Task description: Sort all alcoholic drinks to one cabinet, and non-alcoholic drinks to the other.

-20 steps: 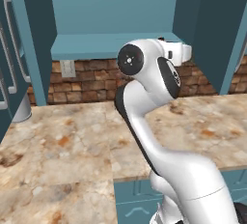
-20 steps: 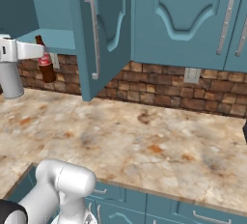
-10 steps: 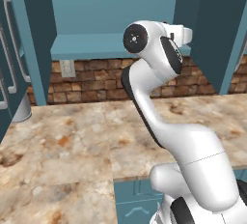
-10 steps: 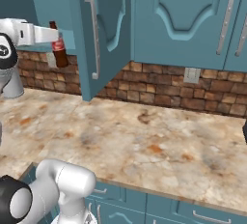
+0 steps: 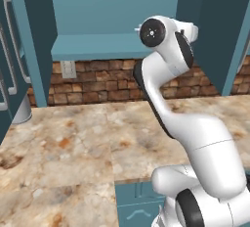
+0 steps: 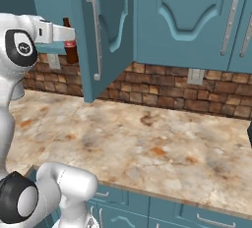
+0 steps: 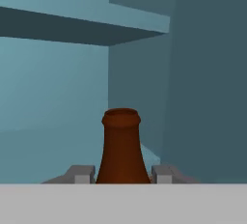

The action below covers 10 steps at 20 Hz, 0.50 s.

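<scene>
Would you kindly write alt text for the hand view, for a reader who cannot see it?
A dark brown bottle stands upright between the end effector fingertips, its open neck rising in the middle of the picture. Behind it are the blue back wall, side wall and shelf of an open cabinet.

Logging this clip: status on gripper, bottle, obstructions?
Gripper shut on dark brown cola-style bottle. Bottle upright, raised at the open teal cabinet. Cabinet door open beside it; nothing blocking ahead.
</scene>
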### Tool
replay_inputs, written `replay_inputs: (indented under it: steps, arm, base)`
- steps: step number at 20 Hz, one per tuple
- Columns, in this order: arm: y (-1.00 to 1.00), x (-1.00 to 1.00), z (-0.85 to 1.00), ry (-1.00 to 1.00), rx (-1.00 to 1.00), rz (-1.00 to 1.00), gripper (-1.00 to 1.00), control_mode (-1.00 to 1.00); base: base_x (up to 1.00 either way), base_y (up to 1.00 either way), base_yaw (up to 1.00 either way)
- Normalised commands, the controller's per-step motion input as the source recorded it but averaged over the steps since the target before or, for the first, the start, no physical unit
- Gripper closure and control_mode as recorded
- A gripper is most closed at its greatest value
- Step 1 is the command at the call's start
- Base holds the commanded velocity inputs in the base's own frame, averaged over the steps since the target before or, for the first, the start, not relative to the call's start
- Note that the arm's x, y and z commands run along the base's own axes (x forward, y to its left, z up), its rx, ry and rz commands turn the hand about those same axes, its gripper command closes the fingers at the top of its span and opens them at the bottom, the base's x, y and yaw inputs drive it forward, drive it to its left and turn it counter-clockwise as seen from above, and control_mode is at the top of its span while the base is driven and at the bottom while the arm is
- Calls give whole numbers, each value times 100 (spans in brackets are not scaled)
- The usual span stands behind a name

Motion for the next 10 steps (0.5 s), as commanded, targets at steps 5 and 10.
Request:
replay_inputs:
  steps: [5, 10]
  arm:
    - [-19, 27, 9, -8, 9, 7, 100, -100]
    - [0, 28, 17, -7, 0, 0, 100, -100]
  base:
    - [0, 0, 0]
    - [0, 0, 0]
